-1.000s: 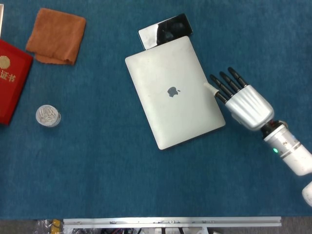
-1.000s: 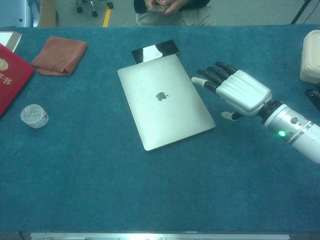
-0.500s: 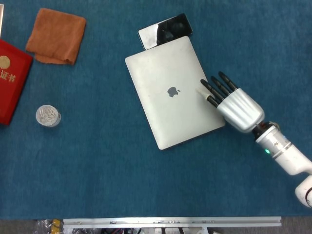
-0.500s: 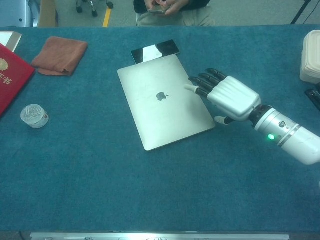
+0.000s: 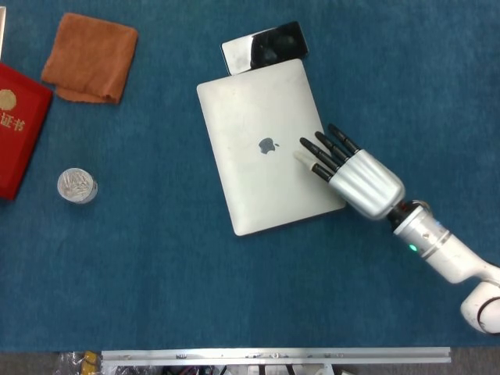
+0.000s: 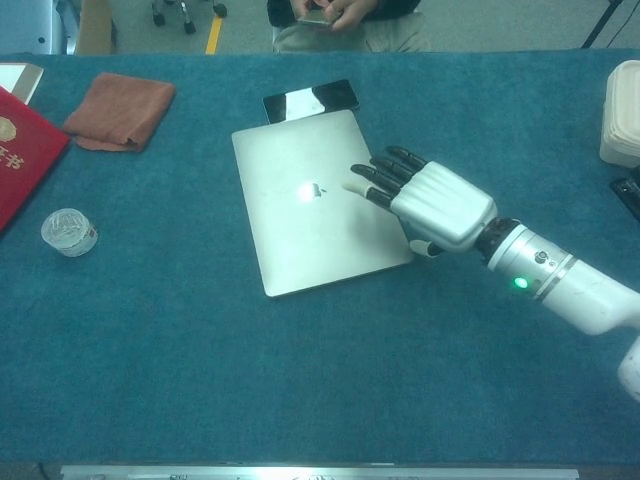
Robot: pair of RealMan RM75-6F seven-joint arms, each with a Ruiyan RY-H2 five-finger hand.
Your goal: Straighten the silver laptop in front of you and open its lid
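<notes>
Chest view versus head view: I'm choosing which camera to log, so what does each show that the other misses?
Only the chest view shows a seated person beyond the table and a pale container at the right edge. Both views show a metal rail along the near table edge. Both show the closed silver laptop, the right robot hand flat over its lid, the black phone, orange cloth, red booklet and small round container.

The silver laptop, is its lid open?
No, the flat silver laptop lies closed, with the right hand resting on its lid.
</notes>
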